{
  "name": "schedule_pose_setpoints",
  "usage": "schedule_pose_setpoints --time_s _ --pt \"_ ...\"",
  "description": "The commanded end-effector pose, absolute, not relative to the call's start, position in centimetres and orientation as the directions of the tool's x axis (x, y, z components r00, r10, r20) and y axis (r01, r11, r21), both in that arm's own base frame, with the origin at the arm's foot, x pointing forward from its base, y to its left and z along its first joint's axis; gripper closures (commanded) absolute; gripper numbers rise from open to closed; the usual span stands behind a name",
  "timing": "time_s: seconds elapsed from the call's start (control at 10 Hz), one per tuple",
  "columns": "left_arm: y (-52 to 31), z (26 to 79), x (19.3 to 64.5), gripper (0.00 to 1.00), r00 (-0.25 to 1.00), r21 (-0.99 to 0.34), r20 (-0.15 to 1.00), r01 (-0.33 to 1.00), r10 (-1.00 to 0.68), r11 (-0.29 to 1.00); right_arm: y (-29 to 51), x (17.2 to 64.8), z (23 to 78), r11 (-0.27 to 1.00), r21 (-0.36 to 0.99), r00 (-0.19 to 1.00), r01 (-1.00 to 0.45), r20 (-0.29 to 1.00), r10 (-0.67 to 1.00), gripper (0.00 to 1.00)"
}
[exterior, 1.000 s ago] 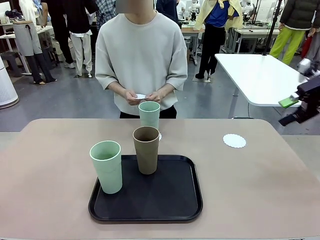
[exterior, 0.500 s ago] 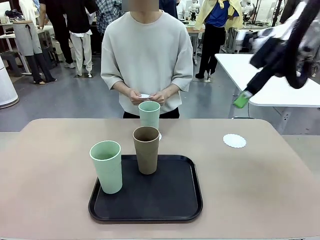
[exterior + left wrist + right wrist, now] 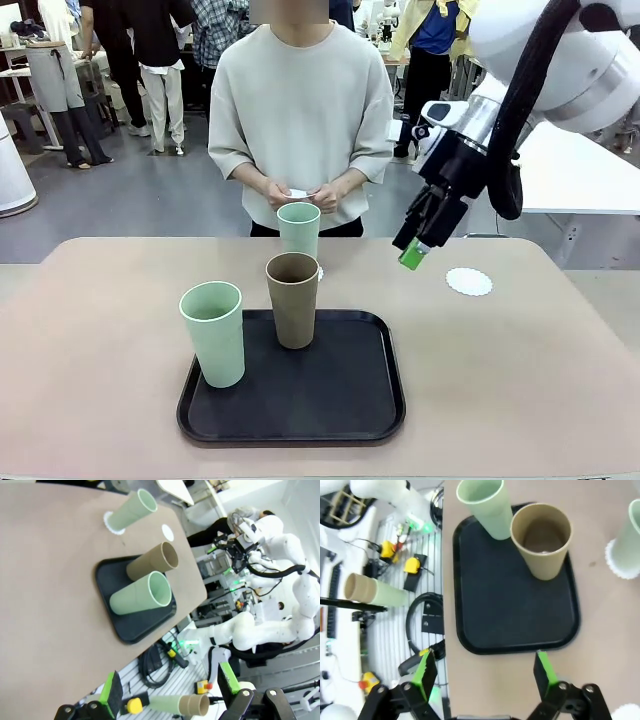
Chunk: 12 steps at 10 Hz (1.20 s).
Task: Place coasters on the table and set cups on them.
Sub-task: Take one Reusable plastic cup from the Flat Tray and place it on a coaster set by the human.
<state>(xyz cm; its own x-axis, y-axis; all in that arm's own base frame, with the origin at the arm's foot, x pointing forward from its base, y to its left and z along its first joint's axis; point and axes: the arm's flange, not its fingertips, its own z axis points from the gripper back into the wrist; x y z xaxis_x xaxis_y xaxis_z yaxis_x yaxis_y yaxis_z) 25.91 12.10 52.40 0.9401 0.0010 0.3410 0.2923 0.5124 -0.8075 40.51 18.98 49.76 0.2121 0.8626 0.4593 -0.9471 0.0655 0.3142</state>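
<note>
Right pincer [image 3: 413, 250] hangs released, empty, above the desk [image 3: 520, 360], facing the tray [image 3: 350, 405]. Brown cup [image 3: 292, 298] parked there, bare coaster [image 3: 469, 281] off right, likely awaiting it. Left pincer [image 3: 170, 692] released too.

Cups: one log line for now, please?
right gripper: open, in air | brown cup: on tray | bare coaster: on table
</note>
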Motion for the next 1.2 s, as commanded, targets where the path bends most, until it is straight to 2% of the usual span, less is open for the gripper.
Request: schedule_pose_setpoints --time_s 0.0,0.4,0.5,0.8,1.1 --pt "12.1 52.6 25.8 0.0 0.939 -0.813 0.344 0.297 0.001 0.502 19.3 40.6 50.5 0.079 0.312 0.222 -0.947 0.456 0.862 0.0" --pt "12.1 52.6 25.8 0.0 0.939 -0.813 0.344 0.297 0.001 0.502 19.0 40.6 50.1 0.067 0.308 0.211 -0.949 0.462 0.862 0.0" --pt "12.1 52.6 25.8 0.0 0.939 -0.813 0.344 0.297 0.001 0.502 18.5 41.1 48.5 -0.018 0.187 0.098 -0.982 0.592 0.8 0.0" --pt "12.1 52.6 25.8 0.0 0.939 -0.813 0.344 0.297 0.001 0.502 16.5 40.8 44.6 -0.164 0.013 -0.095 -0.986 0.769 0.632 0.0" --pt "12.1 52.6 25.8 0.0 0.939 -0.813 0.344 0.297 0.001 0.502 15.2 40.8 40.6 -0.149 -0.028 -0.097 -0.988 0.873 0.477 0.0"
